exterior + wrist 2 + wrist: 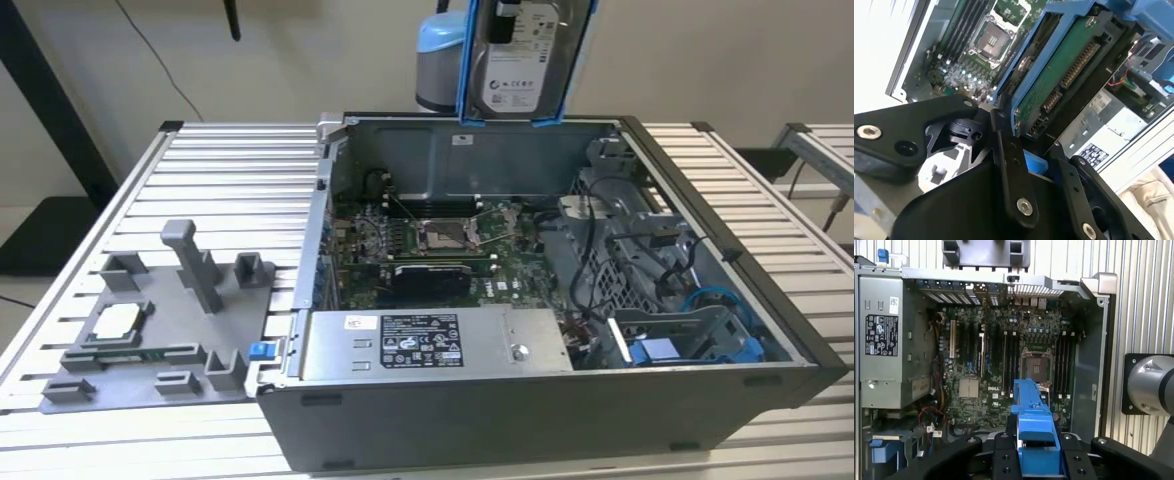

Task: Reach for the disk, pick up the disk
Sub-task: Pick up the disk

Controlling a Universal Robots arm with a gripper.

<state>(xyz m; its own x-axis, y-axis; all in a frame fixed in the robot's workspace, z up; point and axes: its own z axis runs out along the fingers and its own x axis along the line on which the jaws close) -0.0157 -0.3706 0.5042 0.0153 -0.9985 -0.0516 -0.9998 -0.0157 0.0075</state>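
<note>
The disk [523, 60] hangs upright in its blue frame, well above the open computer case [747, 300] — one drive, lifted clear so nothing snags the boards below. My claw [1036, 460] is pinched on the frame's end, in both wrist views. Beside the case sits one grey fixture tray [147, 330].

My disk [523, 62], silver-grey with a white label and clipped in its bright blue frame, hangs upright, lifted clear above the open computer case [747, 330].
</note>
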